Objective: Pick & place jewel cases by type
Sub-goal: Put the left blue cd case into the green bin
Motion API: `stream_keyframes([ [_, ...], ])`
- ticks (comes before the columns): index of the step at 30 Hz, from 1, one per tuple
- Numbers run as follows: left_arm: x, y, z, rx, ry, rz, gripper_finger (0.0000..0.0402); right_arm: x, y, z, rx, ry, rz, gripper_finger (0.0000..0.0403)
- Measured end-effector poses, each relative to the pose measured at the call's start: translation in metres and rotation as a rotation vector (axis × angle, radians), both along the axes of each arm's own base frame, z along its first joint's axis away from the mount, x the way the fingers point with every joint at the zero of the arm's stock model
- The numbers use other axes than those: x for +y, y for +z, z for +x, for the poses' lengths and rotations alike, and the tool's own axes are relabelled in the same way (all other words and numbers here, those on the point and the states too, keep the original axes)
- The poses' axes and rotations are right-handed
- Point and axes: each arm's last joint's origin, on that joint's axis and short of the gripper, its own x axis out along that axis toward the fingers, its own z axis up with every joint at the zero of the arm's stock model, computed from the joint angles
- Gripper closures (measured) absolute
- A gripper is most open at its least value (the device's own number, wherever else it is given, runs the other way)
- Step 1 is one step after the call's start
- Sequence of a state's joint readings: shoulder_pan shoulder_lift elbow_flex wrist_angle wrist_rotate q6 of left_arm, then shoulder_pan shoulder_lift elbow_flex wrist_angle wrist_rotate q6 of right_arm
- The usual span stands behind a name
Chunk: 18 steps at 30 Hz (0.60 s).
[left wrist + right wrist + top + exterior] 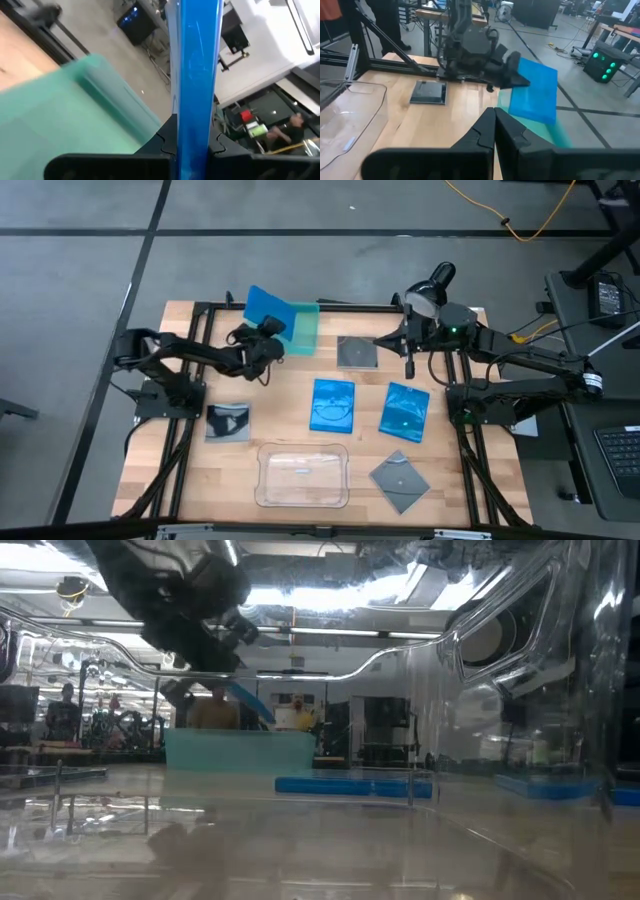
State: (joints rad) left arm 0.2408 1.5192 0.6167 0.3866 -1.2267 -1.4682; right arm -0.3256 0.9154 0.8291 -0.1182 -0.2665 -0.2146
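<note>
While the right claw (495, 131) waits pressed together, the left claw (268, 330) clamps a blue jewel case (265, 308) above the teal tray (303, 330).

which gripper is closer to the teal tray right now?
Left. The left gripper is right at the teal tray's edge, shut on a blue jewel case held above it. The right gripper sits farther off, shut over the dark grey case.

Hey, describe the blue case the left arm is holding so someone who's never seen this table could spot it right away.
Look at the far edge of the wooden table, where a teal-green tray sits. Just over that tray's left end, the left hand is shut on a bright blue case, holding it up in the air. The other two blue cases lie flat mid-table, untouched.
</note>
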Motion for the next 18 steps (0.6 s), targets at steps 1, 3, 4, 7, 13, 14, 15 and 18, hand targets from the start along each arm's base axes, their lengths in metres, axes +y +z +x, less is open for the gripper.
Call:
stream_keyframes([
  [1,0.003,-0.002,0.003,-0.002,-0.020,0.000,0.0389,0.000,-0.001,0.000,0.006,0.000,0.002,0.0393],
  [3,0.009,-0.004,0.009,0.005,-0.054,0.008,0.0389,0.000,-0.002,-0.001,0.025,0.000,0.007,0.0393],
  [4,0.012,-0.005,0.011,-0.002,-0.066,0.017,0.0389,0.000,-0.003,-0.001,0.034,0.001,0.010,0.0393],
  [7,0.019,-0.009,0.017,-0.002,-0.108,0.035,0.0389,0.000,-0.005,-0.001,0.050,0.001,0.014,0.0393],
  [13,0.027,-0.017,0.028,0.006,-0.169,0.025,0.0388,0.000,-0.005,-0.001,0.049,0.002,0.008,0.0393],
  [14,0.028,-0.018,0.029,0.010,-0.176,0.024,0.0388,0.000,-0.005,-0.001,0.050,0.002,0.008,0.0393],
  [15,0.029,-0.019,0.030,0.021,-0.184,0.023,0.0388,0.000,-0.005,-0.001,0.050,0.002,0.006,0.0393],
  [18,0.030,-0.021,0.033,0.059,-0.195,0.020,0.0388,-0.001,-0.005,-0.002,0.050,-0.004,0.006,0.0393],
])
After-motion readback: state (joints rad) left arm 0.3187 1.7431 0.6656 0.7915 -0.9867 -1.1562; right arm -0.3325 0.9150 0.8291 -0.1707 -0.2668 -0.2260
